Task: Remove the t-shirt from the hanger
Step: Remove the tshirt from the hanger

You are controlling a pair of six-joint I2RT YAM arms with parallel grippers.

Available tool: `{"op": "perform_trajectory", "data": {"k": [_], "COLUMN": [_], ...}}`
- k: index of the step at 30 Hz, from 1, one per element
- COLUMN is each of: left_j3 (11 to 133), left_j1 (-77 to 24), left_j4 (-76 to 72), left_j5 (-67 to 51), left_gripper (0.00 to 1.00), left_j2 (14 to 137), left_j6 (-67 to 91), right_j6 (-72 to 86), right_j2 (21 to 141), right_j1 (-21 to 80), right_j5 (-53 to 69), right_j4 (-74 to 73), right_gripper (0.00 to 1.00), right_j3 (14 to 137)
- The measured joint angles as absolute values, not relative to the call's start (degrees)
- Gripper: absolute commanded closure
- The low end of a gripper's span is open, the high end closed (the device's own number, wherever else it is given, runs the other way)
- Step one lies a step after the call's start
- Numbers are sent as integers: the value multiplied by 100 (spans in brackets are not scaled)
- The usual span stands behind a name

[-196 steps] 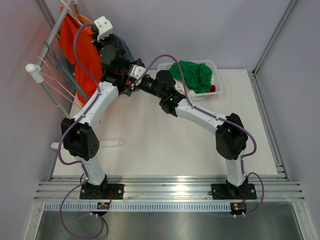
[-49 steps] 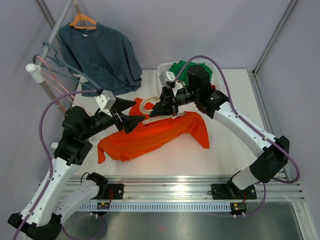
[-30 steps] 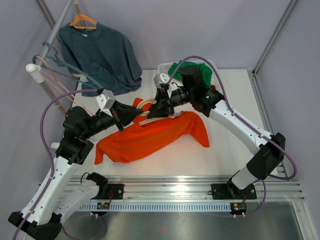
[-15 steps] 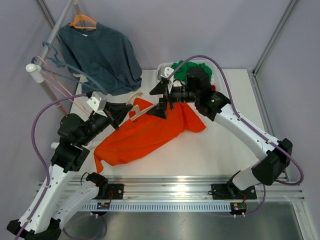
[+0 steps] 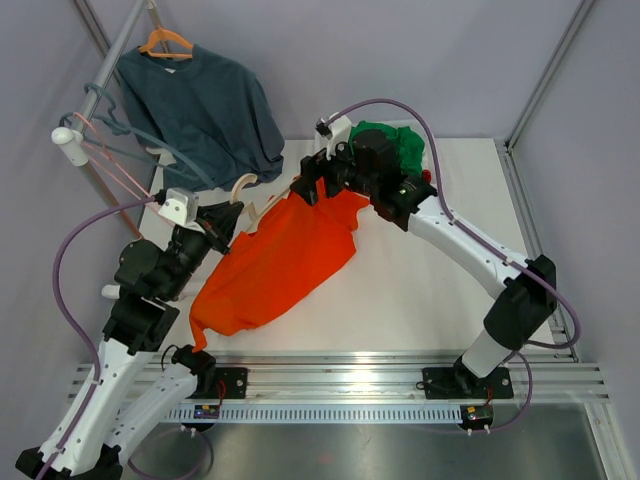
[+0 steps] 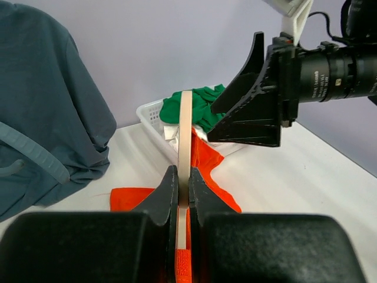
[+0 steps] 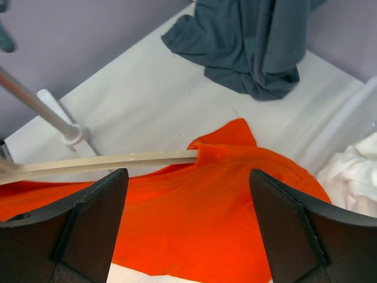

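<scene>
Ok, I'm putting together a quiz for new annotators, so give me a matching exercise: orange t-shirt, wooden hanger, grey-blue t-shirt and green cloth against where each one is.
Things:
1. orange t-shirt
2. wooden hanger
3. grey-blue t-shirt
4. green cloth

Places:
A. in the white basket
B. clamped in the left claw
C. hanging on the rack
D. on the wooden hanger

Pairs: 1-D, 2-B, 3-C, 4-A

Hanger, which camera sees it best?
Top external: the hanger shows its hook and one arm sticking out of the orange t-shirt. Left wrist sees it only edge-on; right wrist shows just one arm.
</scene>
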State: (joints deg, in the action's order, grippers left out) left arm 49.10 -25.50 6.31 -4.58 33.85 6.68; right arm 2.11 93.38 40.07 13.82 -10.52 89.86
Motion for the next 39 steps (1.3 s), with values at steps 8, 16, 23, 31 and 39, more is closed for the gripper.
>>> {"op": "perform_trajectory", "data": {"k": [8, 16, 23, 31, 39], "left_j3": [4858, 4821, 4821, 4821, 4816], "left_j1": [-2550, -2550, -2550, -2550, -2550], "left_j4": [582, 548, 545, 545, 545], "left_j5": [-329, -320, -320, -311, -239], "left_gripper": [100, 100, 100, 100, 100], "left_j2": [3376, 3376, 3374, 3371, 3374], "left_j6": [648, 648, 648, 648, 646], "right_j6": [436, 473, 454, 419, 392], "right_j2": [9915, 10162, 10237, 10412, 10425], "right_j1": [4007, 4007, 4007, 4007, 4007], "right_j5": [596, 454, 469, 735, 1007], "right_j4": [-1107, -1236, -1350, -1645, -1667], "right_gripper": [21, 59, 76, 56, 47], "right_j3": [9275, 9598, 9721, 10018, 10018]}}
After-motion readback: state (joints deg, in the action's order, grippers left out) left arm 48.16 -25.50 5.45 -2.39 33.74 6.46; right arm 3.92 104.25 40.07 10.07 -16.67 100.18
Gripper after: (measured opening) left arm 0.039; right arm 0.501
